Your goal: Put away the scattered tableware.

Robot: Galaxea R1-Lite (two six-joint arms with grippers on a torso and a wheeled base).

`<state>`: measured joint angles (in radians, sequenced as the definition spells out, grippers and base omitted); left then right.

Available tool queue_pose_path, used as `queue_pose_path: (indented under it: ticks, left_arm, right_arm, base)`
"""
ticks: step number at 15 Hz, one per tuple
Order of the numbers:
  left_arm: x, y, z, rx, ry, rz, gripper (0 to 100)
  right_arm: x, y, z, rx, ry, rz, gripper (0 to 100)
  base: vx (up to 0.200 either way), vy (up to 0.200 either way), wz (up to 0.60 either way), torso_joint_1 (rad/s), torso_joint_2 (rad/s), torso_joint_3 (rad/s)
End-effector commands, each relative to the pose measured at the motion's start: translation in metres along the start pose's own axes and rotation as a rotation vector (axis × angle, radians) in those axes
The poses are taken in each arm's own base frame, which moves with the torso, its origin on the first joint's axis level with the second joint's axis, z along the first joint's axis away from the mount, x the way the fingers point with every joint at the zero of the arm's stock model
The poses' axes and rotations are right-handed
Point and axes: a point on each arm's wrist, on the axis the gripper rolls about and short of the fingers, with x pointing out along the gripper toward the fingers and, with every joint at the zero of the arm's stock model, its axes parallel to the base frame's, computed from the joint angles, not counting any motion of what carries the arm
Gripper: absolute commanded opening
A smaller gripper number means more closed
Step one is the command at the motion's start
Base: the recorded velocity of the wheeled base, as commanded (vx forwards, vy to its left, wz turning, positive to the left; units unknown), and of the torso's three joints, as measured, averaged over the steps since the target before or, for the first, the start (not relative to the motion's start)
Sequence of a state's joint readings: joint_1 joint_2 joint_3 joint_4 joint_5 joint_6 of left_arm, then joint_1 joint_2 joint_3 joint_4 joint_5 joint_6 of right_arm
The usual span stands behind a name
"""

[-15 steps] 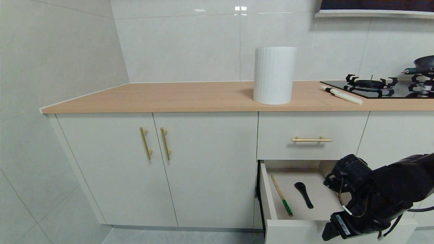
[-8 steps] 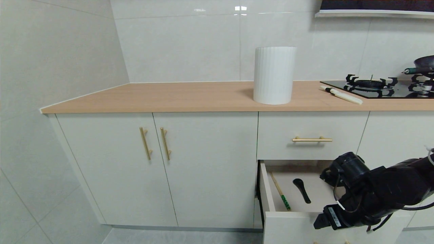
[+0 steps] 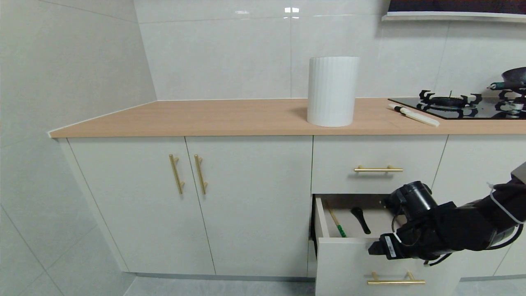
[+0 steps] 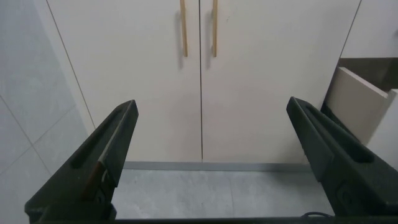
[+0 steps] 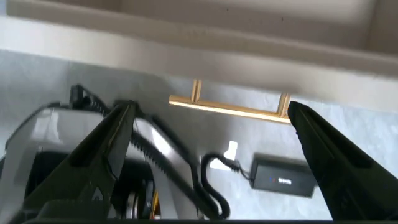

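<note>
While the lower drawer point(image 3: 349, 263) stands partly open under the right half of the tabletop point(image 3: 205, 117), two pieces of tableware lie inside it.

Item 1: chopsticks point(image 3: 337, 224), wood-coloured with a green patterned end. They lie close along the drawer's left wall, long axis front to back, green end toward the drawer front. The nearest part is hidden behind the front panel.

Item 2: black spoon point(image 3: 361, 220), just to the right of the chopsticks and apart from them. Its long axis also runs front to back, bowl toward the rear and handle toward the front, slanting slightly right.

Item 3: right pincer point(image 3: 376, 248), at the top edge of the drawer front and pointing toward the robot's left. Its fingers are spread wide and grip nothing. The drawer's gold handle point(image 5: 236, 109) shows between them in the wrist view. Contact with the panel cannot be told.

Item 4: left pincer point(image 4: 210, 109), fingers wide apart and empty, facing the double cabinet doors point(image 3: 189, 205) low near the floor.

Item 5, on the tabletop: a white ribbed canister point(image 3: 332, 91), upright. To its right lies a white-sheathed knife point(image 3: 413, 115), beside the gas hob point(image 3: 452, 105).
</note>
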<state>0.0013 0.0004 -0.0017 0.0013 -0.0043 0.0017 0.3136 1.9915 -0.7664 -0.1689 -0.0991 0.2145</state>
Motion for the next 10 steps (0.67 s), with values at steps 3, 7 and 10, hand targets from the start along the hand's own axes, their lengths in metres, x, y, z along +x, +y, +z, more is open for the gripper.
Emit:
queue_pose_path:
  ticks: [3, 7, 10]
  left_arm:
    - [0.000, 0.000, 0.000, 0.000, 0.000, 0.000, 100]
    - [0.000, 0.000, 0.000, 0.000, 0.000, 0.000, 100]
    - [0.000, 0.000, 0.000, 0.000, 0.000, 0.000, 100]
  right_arm:
    - [0.039, -0.010, 0.006, 0.045, -0.081, -0.081, 100]
    - [0.072, -0.023, 0.028, 0.104, -0.269, -0.097, 100]
    - [0.098, -0.027, 0.041, 0.137, -0.309, -0.147, 100]
  base:
    - [0.000, 0.000, 0.00, 0.000, 0.00, 0.000]
    - [0.000, 0.000, 0.00, 0.000, 0.00, 0.000]
    - [0.000, 0.000, 0.00, 0.000, 0.00, 0.000]
